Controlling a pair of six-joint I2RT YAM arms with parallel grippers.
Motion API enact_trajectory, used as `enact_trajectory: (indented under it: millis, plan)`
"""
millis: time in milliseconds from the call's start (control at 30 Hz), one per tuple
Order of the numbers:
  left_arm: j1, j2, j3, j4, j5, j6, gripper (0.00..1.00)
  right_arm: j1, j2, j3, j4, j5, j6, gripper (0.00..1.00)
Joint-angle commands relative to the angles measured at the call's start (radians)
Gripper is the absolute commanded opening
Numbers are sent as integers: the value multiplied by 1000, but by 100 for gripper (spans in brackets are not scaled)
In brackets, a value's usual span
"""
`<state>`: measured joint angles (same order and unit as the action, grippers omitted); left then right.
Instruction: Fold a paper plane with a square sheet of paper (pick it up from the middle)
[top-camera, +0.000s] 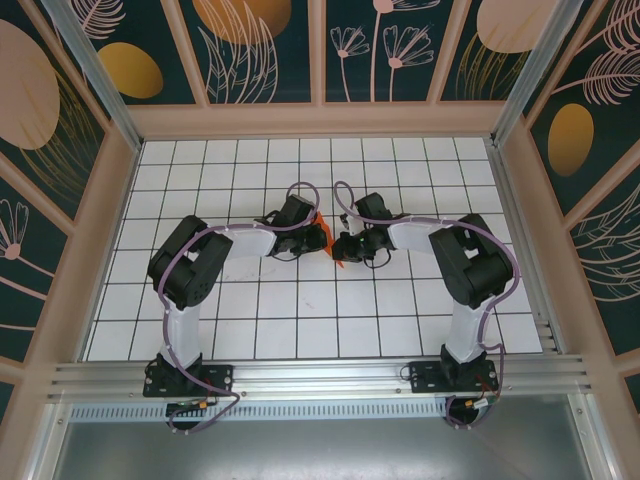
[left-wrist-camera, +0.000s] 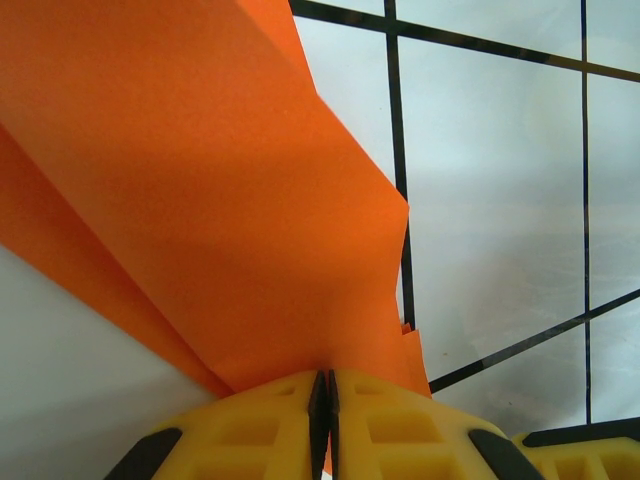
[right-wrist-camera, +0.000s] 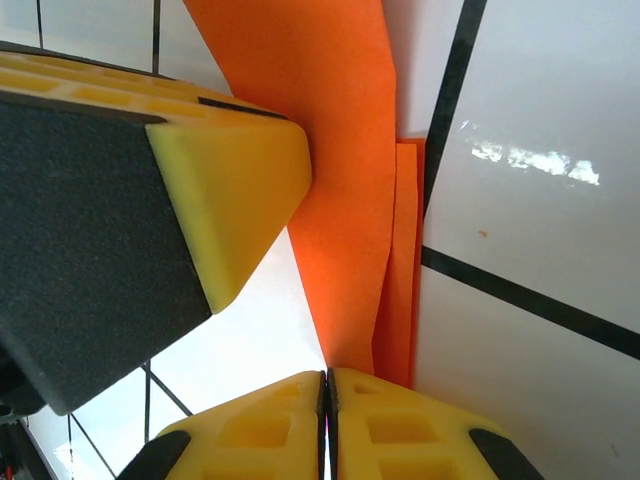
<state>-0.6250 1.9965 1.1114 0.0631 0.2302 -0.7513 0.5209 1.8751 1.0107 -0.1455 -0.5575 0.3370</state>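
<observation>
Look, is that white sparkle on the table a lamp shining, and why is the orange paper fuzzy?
Right wrist view: yes, that is lamp glare on the glossy table; left wrist view: the paper is very close to the camera, so it looks soft; top external view: even light, things small but sharp.

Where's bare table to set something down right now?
Free: the far rows of the table up to the back wall; the near middle between left arm and right arm. Crowded: the centre, where left gripper and right gripper both pinch the orange paper.
</observation>
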Motion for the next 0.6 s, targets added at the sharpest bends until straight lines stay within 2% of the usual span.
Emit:
enact_trajectory:
  millis: [0,167,567]
  plan:
    - [17,74,-38,-111,-116,30,14,7,6,-13,-70,48,-29,13]
    - [16,75,-39,-111,-117,30,14,5,1,-27,-76,60,-25,13]
    - [17,75,-42,-106,-114,28,14,13,-72,12,-80,-26,-31,13]
